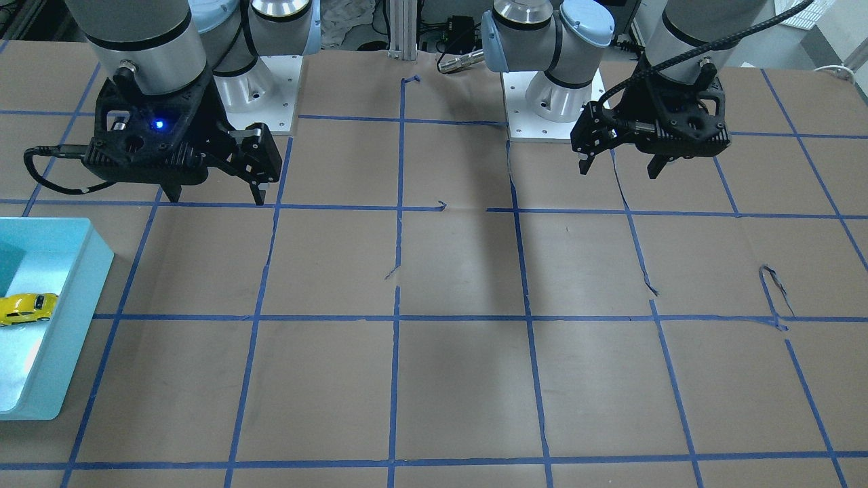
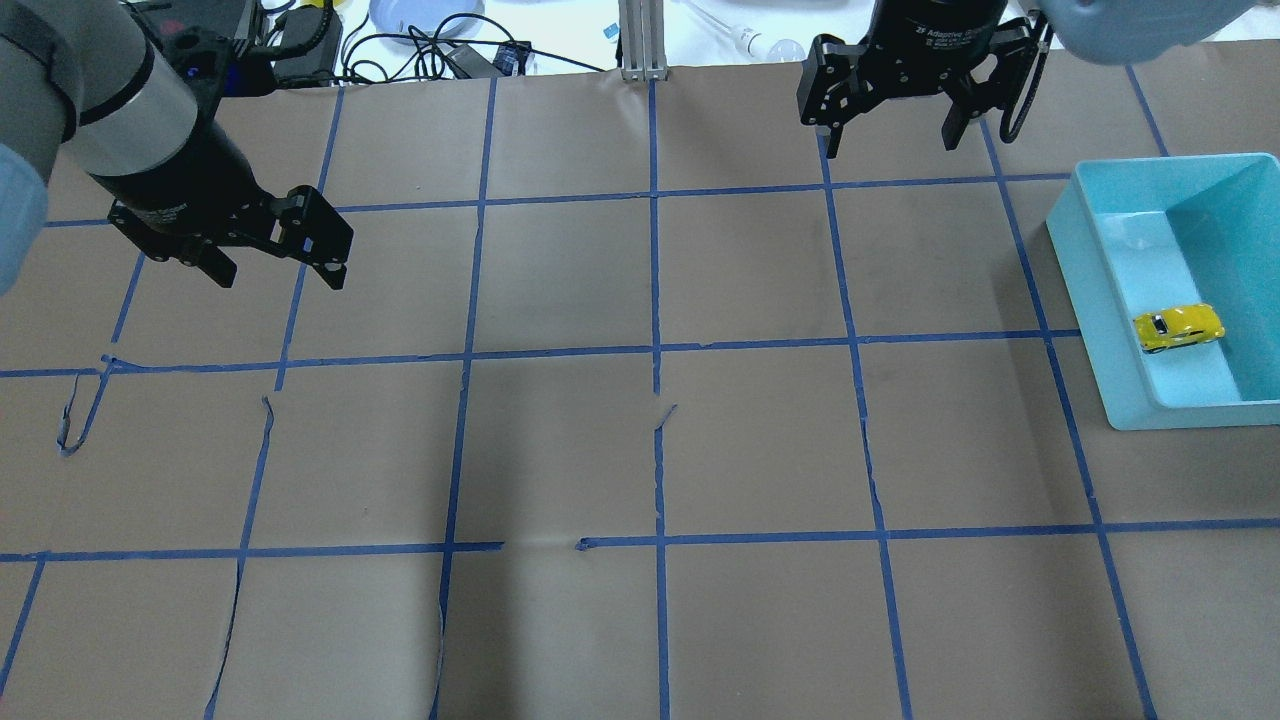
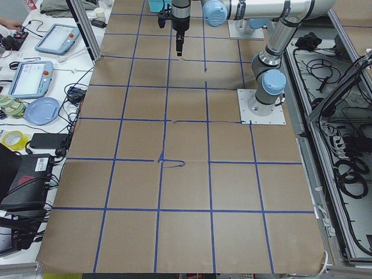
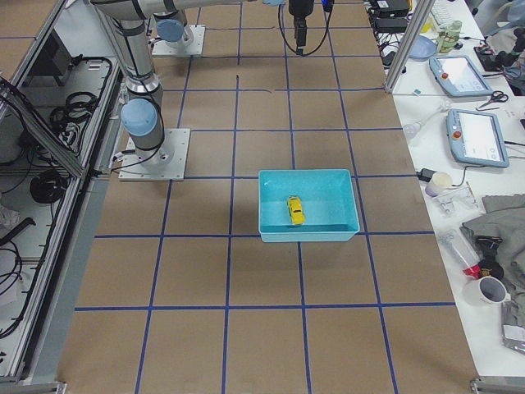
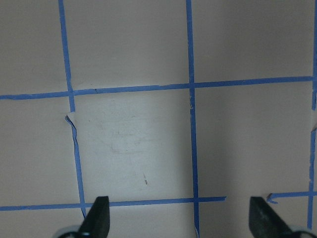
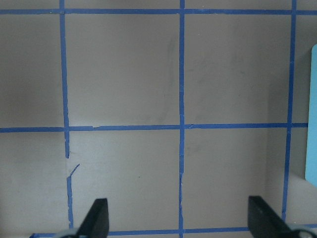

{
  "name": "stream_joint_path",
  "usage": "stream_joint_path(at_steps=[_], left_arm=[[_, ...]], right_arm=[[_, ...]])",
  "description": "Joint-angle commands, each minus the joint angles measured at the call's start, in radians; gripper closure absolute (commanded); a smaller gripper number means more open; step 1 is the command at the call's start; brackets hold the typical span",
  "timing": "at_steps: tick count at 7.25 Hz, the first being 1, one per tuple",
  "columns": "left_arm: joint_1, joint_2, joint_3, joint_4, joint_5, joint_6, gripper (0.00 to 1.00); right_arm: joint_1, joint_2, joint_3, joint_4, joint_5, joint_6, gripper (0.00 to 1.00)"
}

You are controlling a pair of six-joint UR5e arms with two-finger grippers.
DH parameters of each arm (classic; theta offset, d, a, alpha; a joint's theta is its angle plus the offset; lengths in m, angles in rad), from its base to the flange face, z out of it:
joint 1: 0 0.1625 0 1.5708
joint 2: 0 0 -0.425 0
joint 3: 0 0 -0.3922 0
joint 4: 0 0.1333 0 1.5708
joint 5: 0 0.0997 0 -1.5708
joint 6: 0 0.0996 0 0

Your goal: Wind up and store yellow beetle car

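The yellow beetle car point(image 2: 1178, 328) lies inside the light blue bin point(image 2: 1085, 260) at the table's right end; it also shows in the front view point(image 1: 27, 308) and the right side view point(image 4: 295, 210). My right gripper point(image 2: 890, 140) is open and empty, held above the table well away from the bin, with both fingertips low in its wrist view point(image 6: 181, 220). My left gripper point(image 2: 275, 255) is open and empty over the left half of the table point(image 5: 181, 220). In the front view the right gripper point(image 1: 213, 196) is on the left and the left gripper point(image 1: 617, 169) on the right.
The table is covered in brown paper with a blue tape grid point(image 2: 655, 350), torn in places. The bin's edge point(image 6: 312, 114) shows at the right of the right wrist view. Cables, a plate and tablets lie beyond the table's far edge point(image 2: 420, 30).
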Motion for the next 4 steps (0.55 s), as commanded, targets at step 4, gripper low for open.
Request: stream_joint_path(at_steps=[4], left_arm=[[0.0,0.0,0.0,0.0,0.0,-0.001,0.0]], right_arm=[[0.0,0.0,0.001,0.0,-0.013,0.0,0.0]])
